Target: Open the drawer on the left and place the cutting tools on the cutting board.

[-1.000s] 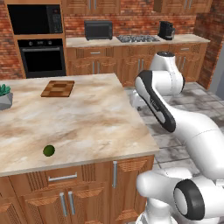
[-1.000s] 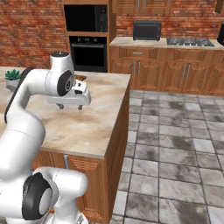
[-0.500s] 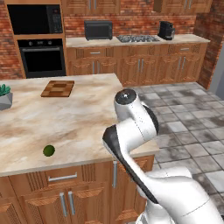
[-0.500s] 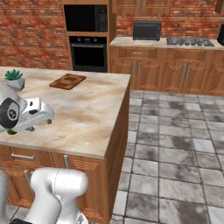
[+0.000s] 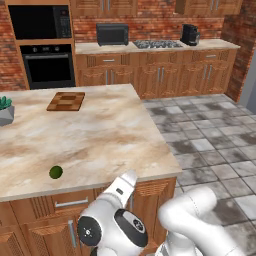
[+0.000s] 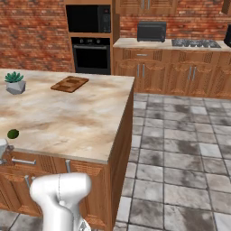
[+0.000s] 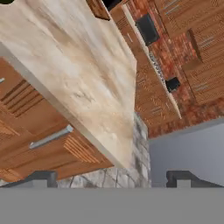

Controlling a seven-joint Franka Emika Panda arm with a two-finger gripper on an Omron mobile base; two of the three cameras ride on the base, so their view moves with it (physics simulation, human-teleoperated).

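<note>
The drawer [image 5: 70, 202] sits shut under the island's front edge, its silver bar handle [image 6: 23, 161] horizontal. The checkered cutting board [image 5: 66, 101] lies at the far side of the island counter [image 6: 69, 84], with nothing on it. The cutting tools are hidden. My arm [image 5: 115, 227] hangs low in front of the island, to the right of the drawer. In the hand view my gripper [image 7: 113, 177] is open, its tips wide apart with nothing between them. It looks across the counter top, past a cabinet door handle [image 7: 51, 136] and the counter's edge.
A small green fruit [image 5: 55, 172] lies near the counter's front edge, above the drawer. A potted plant [image 6: 15, 83] stands at the far left. An oven wall and a back counter with appliances stand behind. Tiled floor lies to the right of the island.
The arm has swung from above the counter's right side down to the front of the island cabinets. The gripper has stayed open.
</note>
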